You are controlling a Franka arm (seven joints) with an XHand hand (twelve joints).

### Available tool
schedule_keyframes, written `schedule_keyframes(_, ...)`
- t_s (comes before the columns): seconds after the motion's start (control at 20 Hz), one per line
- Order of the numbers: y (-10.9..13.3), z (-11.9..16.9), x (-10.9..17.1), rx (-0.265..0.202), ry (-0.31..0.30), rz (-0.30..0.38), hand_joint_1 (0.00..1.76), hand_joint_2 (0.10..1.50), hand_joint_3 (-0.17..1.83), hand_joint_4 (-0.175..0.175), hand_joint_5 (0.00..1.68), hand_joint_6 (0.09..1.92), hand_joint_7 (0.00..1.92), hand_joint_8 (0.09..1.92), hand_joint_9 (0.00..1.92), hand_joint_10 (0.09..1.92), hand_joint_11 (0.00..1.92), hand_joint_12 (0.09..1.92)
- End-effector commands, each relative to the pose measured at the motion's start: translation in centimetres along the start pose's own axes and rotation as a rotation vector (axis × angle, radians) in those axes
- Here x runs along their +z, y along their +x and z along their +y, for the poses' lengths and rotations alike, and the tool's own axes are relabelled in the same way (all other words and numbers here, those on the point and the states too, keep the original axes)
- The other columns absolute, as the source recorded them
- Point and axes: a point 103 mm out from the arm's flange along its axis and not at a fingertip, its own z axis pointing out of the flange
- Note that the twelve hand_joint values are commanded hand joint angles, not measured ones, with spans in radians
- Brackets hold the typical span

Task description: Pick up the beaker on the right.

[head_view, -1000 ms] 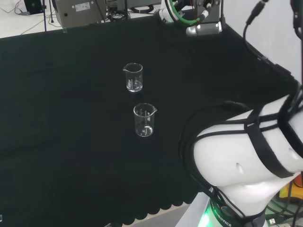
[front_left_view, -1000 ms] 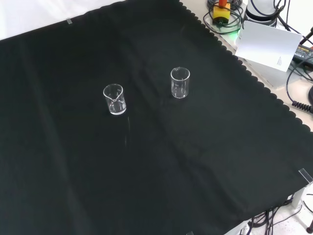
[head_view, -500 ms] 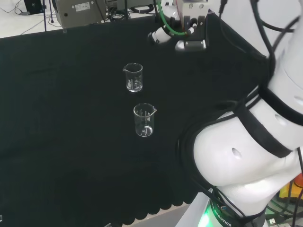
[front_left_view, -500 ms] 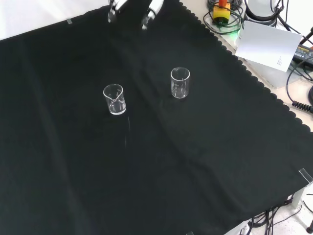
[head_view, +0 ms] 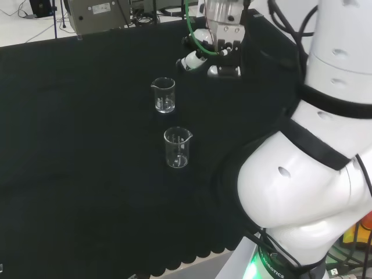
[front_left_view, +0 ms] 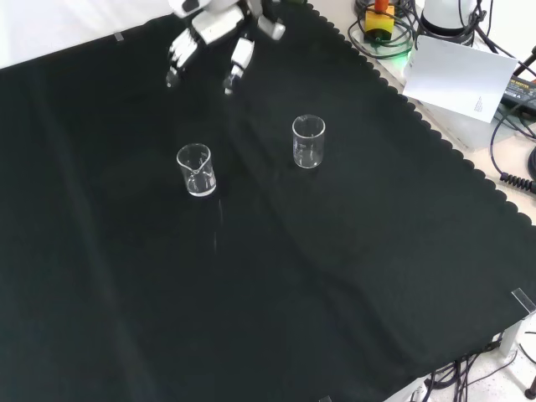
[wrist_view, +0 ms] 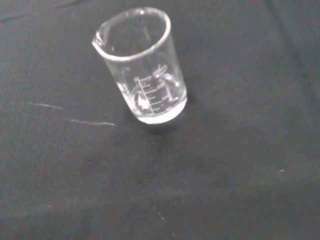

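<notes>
— How many beakers did we count on the black cloth point(front_left_view: 352, 276)?

— Two, both clear glass, both upright and apart from each other. In the front view one beaker stood at the left point(front_left_view: 196, 170) and the other at the right point(front_left_view: 308, 141). In the head view the same pair stood one behind the other: the farther beaker point(head_view: 164, 95) and the nearer one point(head_view: 177, 147).

— And the hand?

— We saw one hand point(front_left_view: 209, 35), black and white, coming in from the top of the front view. Its fingers point(front_left_view: 237, 60) were straight and spread, pointing down toward the cloth, holding nothing. It hung above the cloth, beyond the left beaker in that view and well apart from both.

— Where did the head view put it?

— There the hand point(head_view: 203, 53) was to the upper right of the farther beaker, with the arm's white links point(head_view: 314, 174) at the right.

— Did the wrist view add anything?

— We saw one beaker point(wrist_view: 142, 65) there, standing on the cloth, printed scale on its wall, spout at the rim. We could not tell which of the two it was.

— So the right-hand beaker?

— Untouched, standing on the cloth.
</notes>
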Motion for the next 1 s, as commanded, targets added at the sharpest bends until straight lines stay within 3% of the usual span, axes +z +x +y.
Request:
schedule_keyframes(0.05, -1.8, 5.8, 3.4, -0.050, -0.038, 0.153, 0.76, 0.99, -0.17, -0.079, 0.26, 0.09, 0.08, 0.73, 0.32, 0.71, 0.14, 1.40)
schedule_keyframes(0.2, -2.6, 6.5, 4.4, -0.075, -0.026, 0.178, 0.76, 0.99, -0.17, -0.078, 0.27, 0.09, 0.08, 0.73, 0.33, 0.71, 0.13, 1.41)
schedule_keyframes(0.35, -3.0, 7.3, 5.7, -0.109, 0.071, 0.202, 0.77, 0.97, -0.17, -0.064, 0.24, 0.09, 0.07, 0.74, 0.31, 0.71, 0.10, 1.41)
schedule_keyframes(0.6, -2.8, 7.7, 7.4, -0.144, 0.020, 0.244, 0.77, 0.94, -0.17, -0.030, 0.24, 0.09, 0.05, 0.74, 0.23, 0.69, 0.00, 1.41)
schedule_keyframes(0.8, -2.4, 7.7, 8.4, -0.209, -0.007, 0.253, 0.79, 0.92, -0.17, -0.024, 0.29, 0.09, 0.06, 0.73, 0.24, 0.69, 0.01, 1.42)
schedule_keyframes(1.0, -1.6, 7.8, 9.4, -0.269, 0.037, 0.259, 0.82, 0.90, -0.17, -0.021, 0.32, 0.09, 0.06, 0.72, 0.25, 0.69, 0.01, 1.42)
